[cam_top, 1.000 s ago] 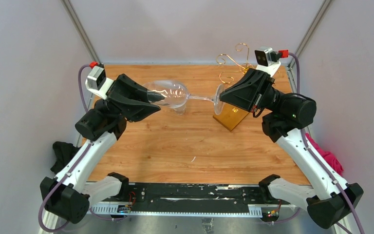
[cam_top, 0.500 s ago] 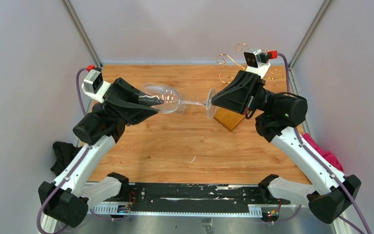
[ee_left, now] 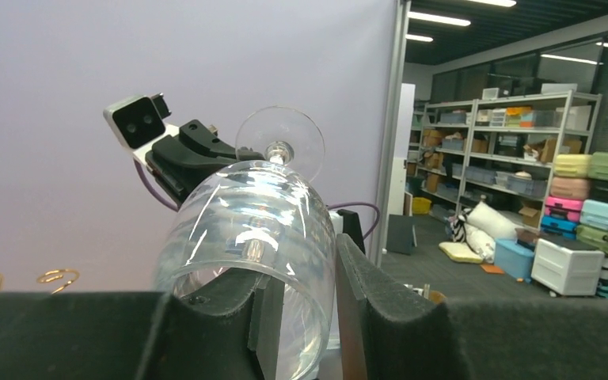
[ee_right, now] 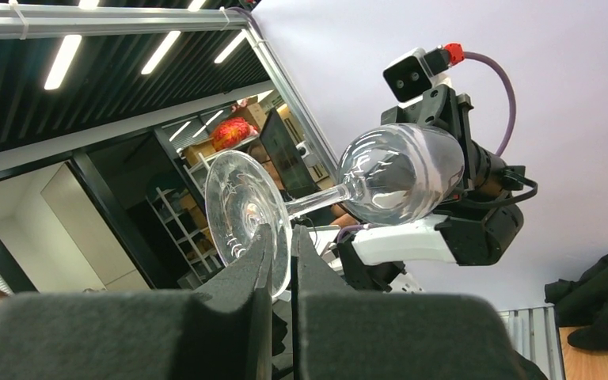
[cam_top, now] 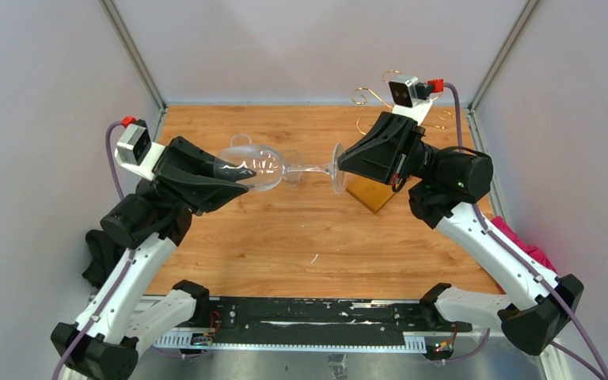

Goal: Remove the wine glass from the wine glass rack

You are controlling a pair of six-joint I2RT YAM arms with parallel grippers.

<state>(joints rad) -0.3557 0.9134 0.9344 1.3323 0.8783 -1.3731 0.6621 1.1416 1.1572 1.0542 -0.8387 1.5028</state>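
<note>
**A:** Where is the wine glass [cam_top: 267, 168]?

**B:** Already off the wine glass rack [cam_top: 374, 101]; it hangs on its side in the air above the bench [cam_top: 285, 237], stem level, strung between the two arms; the rack stands at the far right corner behind the right arm, apart from the glass.

**A:** Who has it?

**B:** The right fingers [ee_right: 245, 297] are clenched on the edge of the foot [ee_right: 241, 206]; the right wrist view shows that plainly. The left fingers [ee_left: 356, 305] straddle the wall of the bowl, one seemingly inside the mouth and one outside; whether they pinch the glass or merely flank it, I cannot tell.

**A:** How will it handle?

**B:** Light, stiff, slick and brittle, I'd judge; thin clear glass offers little friction, and a hard squeeze on the bowl wall could crack it; the foot's edge is a narrow hold and may let the glass pivot.

**A:** Best place to take hold?

**B:** The stem just below the bowl, or the bowl wall with a gentle close; I'd keep the foot gripped until the other hold is sure; a drop onto the bench would likely break it.
</note>
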